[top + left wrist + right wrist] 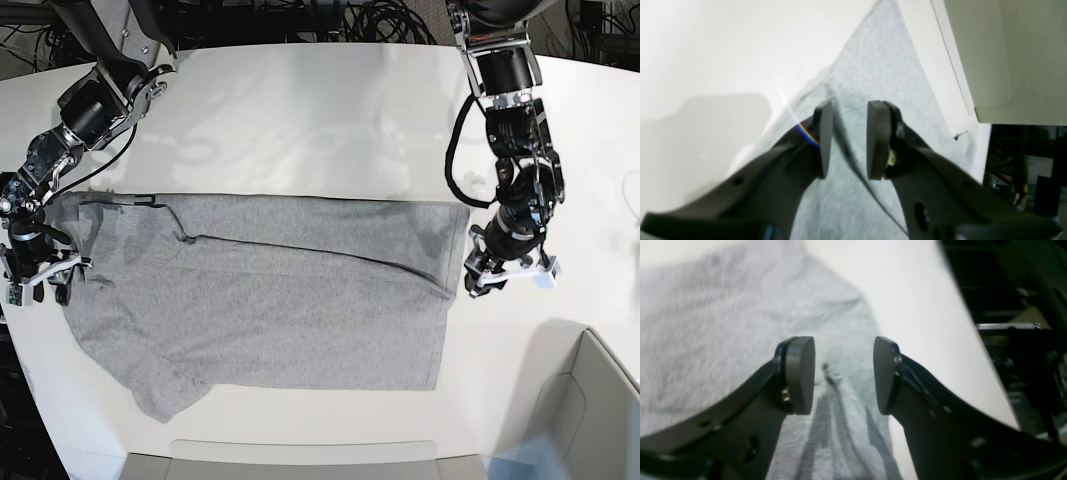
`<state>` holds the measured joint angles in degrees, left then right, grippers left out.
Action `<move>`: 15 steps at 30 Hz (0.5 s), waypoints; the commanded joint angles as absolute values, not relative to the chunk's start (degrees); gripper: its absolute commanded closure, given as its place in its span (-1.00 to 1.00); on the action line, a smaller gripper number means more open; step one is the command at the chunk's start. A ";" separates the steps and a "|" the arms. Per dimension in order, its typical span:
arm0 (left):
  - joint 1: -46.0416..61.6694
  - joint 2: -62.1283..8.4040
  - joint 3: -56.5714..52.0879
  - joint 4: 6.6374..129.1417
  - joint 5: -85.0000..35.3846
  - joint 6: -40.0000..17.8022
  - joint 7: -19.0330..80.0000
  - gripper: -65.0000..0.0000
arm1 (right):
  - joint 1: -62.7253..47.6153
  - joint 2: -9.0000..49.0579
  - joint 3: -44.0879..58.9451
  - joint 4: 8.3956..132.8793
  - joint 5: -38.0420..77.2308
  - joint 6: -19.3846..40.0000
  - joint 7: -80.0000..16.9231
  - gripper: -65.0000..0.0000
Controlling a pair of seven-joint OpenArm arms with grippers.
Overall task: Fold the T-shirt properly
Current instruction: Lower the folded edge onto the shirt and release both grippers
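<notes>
The heather-grey T-shirt (280,300) lies flat on the white table (320,120), plain side up, with a fold line running across its upper half and one sleeve at the lower left. My left gripper (478,272) hovers at the shirt's right edge. In the left wrist view it (849,140) stands open over the grey cloth (873,66), a dark fold edge passing under the gap. My right gripper (45,280) is at the shirt's left end. Seen from the right wrist, this gripper (843,373) is open above the fabric (723,323), gripping nothing.
A pale grey bin (600,400) stands at the front right corner, seen close in the left wrist view as a beige box (1007,50). A grey tray edge (300,462) runs along the front. Cables (390,20) lie behind the table. The table edge (973,340) drops off beside my right gripper.
</notes>
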<state>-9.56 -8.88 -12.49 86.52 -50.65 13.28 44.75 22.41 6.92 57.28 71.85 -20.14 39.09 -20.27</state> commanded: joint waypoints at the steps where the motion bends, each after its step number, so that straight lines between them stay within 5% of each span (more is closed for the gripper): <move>1: -8.75 -9.45 -12.53 87.96 -51.03 12.88 45.67 0.41 | 22.29 7.52 58.33 74.15 -19.30 40.00 -19.03 0.12; 15: -4.62 -14.11 -11.12 87.78 -50.86 12.70 57.54 0.21 | 11.30 6.37 61.05 75.74 -19.21 40.00 -18.77 0.12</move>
<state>-3.68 -13.61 -11.38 87.15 -50.52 12.86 57.32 10.33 5.28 60.93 74.63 -20.29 39.09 -20.25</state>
